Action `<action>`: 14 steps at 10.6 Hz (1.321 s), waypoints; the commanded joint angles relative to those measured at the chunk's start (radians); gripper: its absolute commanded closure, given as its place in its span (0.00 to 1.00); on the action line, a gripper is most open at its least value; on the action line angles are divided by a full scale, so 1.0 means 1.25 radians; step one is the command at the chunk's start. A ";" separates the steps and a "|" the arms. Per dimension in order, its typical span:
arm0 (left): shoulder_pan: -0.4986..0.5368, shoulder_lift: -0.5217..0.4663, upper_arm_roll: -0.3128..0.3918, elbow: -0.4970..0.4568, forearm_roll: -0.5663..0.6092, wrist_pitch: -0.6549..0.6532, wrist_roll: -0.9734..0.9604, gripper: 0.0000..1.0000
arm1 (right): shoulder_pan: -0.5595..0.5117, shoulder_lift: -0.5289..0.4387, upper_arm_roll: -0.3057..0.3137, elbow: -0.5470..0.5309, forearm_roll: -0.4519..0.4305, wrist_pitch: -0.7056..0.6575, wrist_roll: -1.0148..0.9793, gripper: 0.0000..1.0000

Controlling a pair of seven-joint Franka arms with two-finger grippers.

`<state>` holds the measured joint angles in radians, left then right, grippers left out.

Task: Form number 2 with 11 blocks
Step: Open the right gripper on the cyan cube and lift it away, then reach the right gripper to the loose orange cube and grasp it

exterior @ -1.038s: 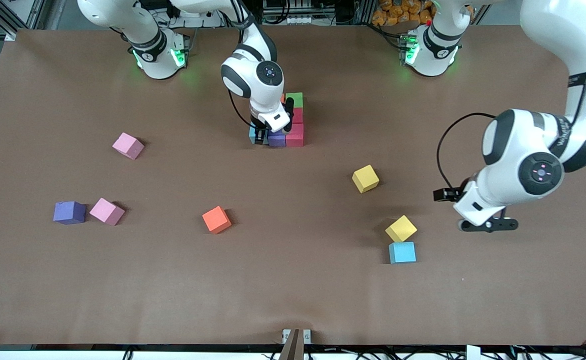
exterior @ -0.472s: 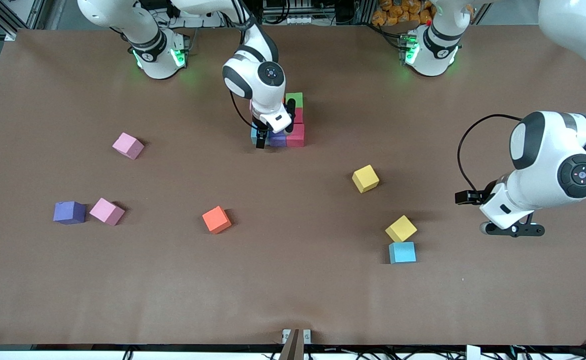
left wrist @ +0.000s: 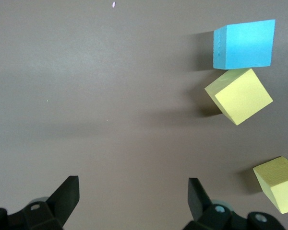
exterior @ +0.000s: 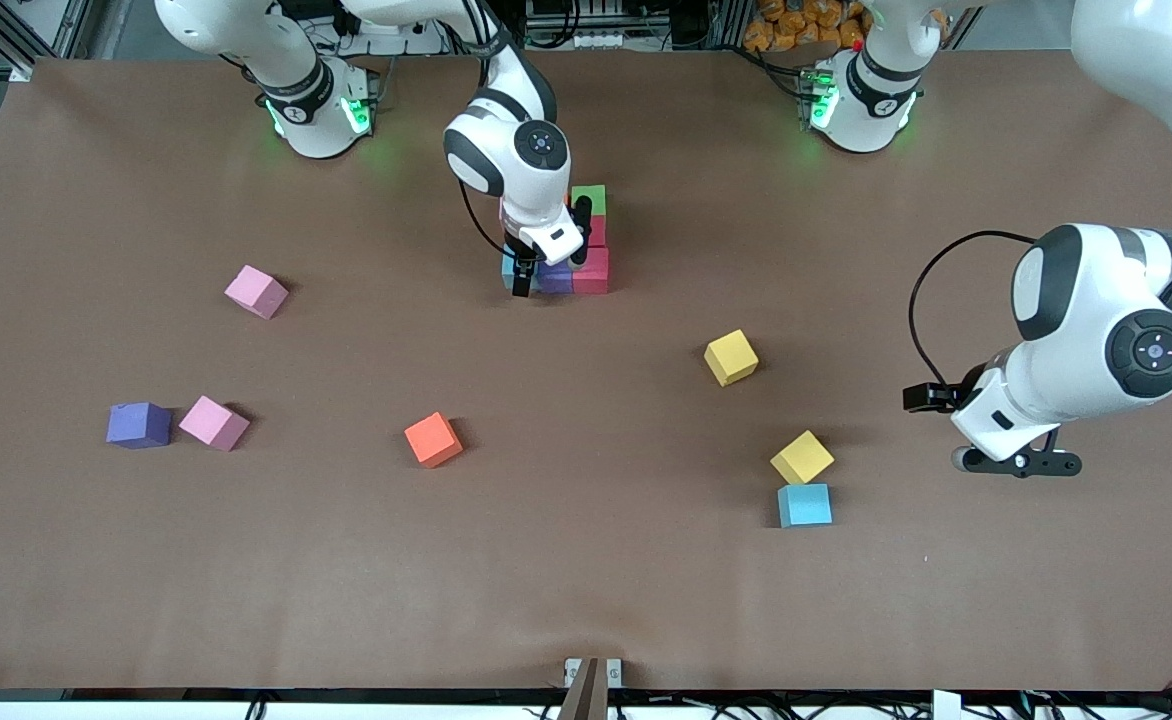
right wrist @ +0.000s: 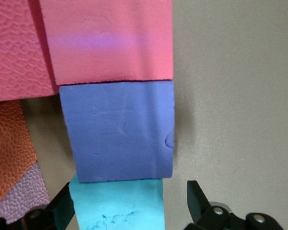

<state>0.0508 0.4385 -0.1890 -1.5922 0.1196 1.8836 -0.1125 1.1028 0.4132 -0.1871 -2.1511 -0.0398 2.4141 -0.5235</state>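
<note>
Loose blocks across the table, starting at the right arm's end: purple block touching a pink block, another pink block farther from the camera, then an orange block.

Mid-table, near the bases: the partial number 2. Green, red, purple and light blue cubes show, all touching; the rest is hidden by the arm. Right hand sits low over the light blue cube, fingers spread, gripping nothing.

Toward the left arm's end: yellow block, a second yellow block touching a light blue block. Left hand hangs over bare table just beside those two, fingers wide apart, empty.

Handling, my guess: foam, so light and squashy, matte so decent friction. Pinch two opposite flat faces, mid-height, gently. Tilted ones need wrist rotation first.

Writing: only partial lettering on the left forearm, not readable.
</note>
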 commanded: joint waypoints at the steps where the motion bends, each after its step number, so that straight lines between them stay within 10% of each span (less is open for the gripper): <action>1: -0.009 0.028 0.001 0.024 -0.005 -0.007 -0.003 0.00 | 0.000 -0.054 -0.003 -0.041 0.011 -0.008 -0.002 0.00; 14: -0.020 0.048 0.001 0.026 -0.009 -0.002 -0.017 0.00 | -0.277 -0.192 -0.001 0.059 0.013 -0.121 0.147 0.00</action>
<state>0.0289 0.4887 -0.1890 -1.5805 0.1196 1.8846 -0.1221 0.8111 0.1592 -0.2033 -2.1321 -0.0364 2.2718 -0.4472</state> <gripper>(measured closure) 0.000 0.000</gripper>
